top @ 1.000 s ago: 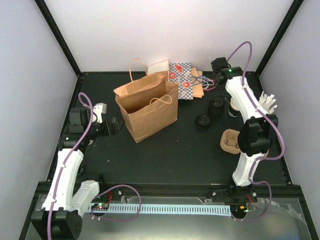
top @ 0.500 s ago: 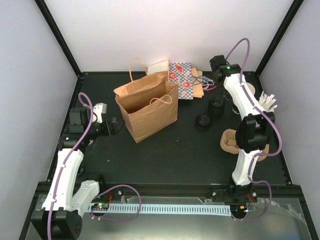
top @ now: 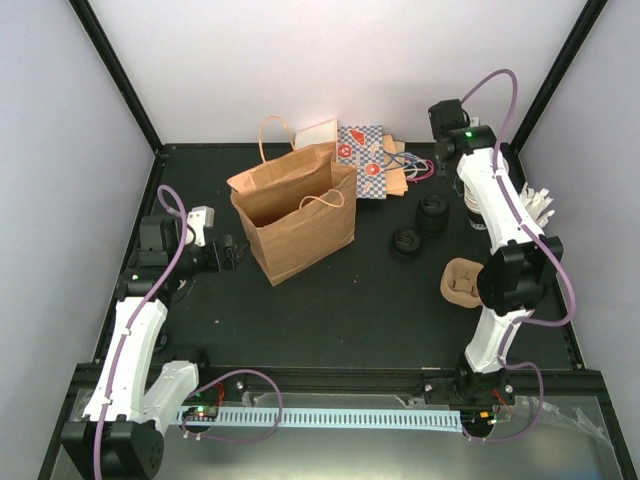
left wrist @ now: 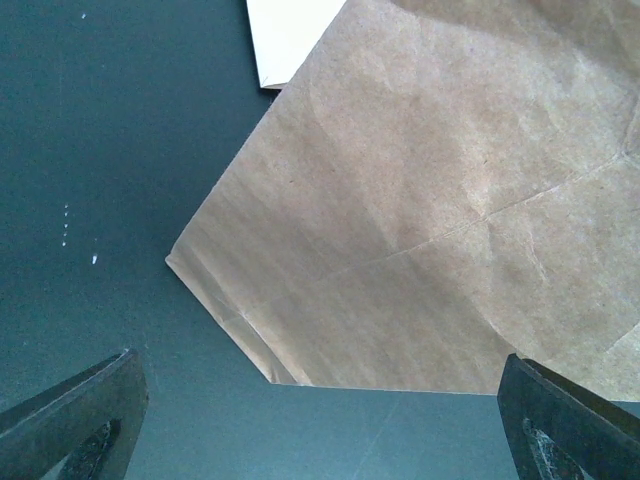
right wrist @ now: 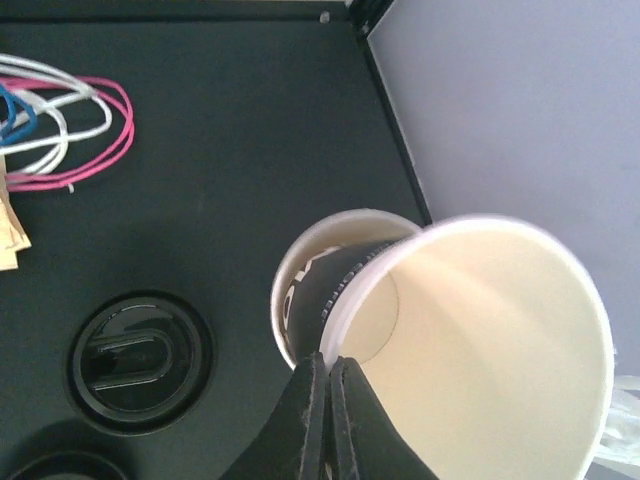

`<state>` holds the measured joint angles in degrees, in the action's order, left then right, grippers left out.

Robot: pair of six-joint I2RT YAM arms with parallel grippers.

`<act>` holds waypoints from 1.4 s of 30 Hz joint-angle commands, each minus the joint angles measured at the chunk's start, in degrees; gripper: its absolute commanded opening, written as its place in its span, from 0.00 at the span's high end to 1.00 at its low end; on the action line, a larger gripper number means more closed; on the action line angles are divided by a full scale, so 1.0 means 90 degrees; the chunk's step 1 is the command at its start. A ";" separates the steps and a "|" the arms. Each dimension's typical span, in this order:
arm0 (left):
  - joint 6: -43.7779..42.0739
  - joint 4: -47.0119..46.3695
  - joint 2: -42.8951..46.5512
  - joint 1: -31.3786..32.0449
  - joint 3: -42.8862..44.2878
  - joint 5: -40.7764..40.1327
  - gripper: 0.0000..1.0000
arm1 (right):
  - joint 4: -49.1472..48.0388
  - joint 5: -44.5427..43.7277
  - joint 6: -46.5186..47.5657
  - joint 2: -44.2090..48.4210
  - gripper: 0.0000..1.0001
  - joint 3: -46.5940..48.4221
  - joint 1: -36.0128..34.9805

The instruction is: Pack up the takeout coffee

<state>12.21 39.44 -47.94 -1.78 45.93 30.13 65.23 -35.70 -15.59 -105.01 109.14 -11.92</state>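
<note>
Right arm (top: 495,200) is swung further into the far right corner than a second ago. Top: paper bag (top: 292,215) is stood open left of centre, well apart. Left wrist: left gripper (left wrist: 320,425) is held wide, empty, beside the bag. Right wrist: right gripper (right wrist: 328,362) is pinched on the rim of an uncapped paper cup (right wrist: 500,330), tilted over a second cup (right wrist: 285,300). Pinch should be kept firm; loose lid (right wrist: 140,360) is likely needed before bagging.

We see a brown paper bag (top: 293,215) standing open on the black table (top: 330,310), with a white card (top: 318,131) behind it. Just to its right lie patterned bags (top: 362,160) with pink, white and blue cord handles (right wrist: 60,120). One black lid (top: 408,243) sits near another (top: 433,213), and a tan cardboard piece (top: 461,282) lies nearer us.
</note>
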 commanded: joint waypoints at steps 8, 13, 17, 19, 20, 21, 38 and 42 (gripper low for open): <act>-0.0077 -0.0033 0.0151 0.0058 -0.0023 -0.0092 0.02 | 0.0583 -0.0951 0.0015 0.0001 0.99 0.0459 -0.0003; -0.0077 -0.0026 0.0137 0.0060 -0.0022 -0.0094 0.01 | 0.0845 -0.1085 0.0122 -0.0022 0.99 0.0818 -0.0004; -0.0081 -0.0020 0.0168 0.0063 -0.0016 -0.0128 0.01 | 0.0952 -0.0978 0.0202 -0.0071 0.99 0.1115 0.0002; -0.0074 -0.0020 0.0179 0.0077 -0.0024 -0.0135 0.02 | 0.0983 -0.0941 0.0264 -0.0103 0.99 0.1256 -0.0003; -0.0073 -0.0025 0.0180 0.0080 -0.0025 -0.0143 0.02 | 0.0979 -0.0921 0.0296 -0.0121 0.99 0.1298 -0.0002; -0.0074 -0.0025 0.0176 0.0081 -0.0025 -0.0136 0.02 | 0.0966 -0.0881 0.0328 -0.0140 0.99 0.1321 -0.0001; -0.0065 -0.0011 0.0156 0.0081 -0.0016 -0.0166 0.01 | 0.0735 -0.0393 0.0484 -0.0258 0.99 0.1260 0.0023; -0.0070 -0.0012 0.0190 0.0092 -0.0025 -0.0205 0.02 | 0.0672 -0.0331 0.0522 -0.0658 0.99 0.1410 0.0046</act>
<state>12.21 39.42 -47.22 -1.37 45.58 28.84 72.79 -39.22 -11.77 -107.13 120.86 -11.81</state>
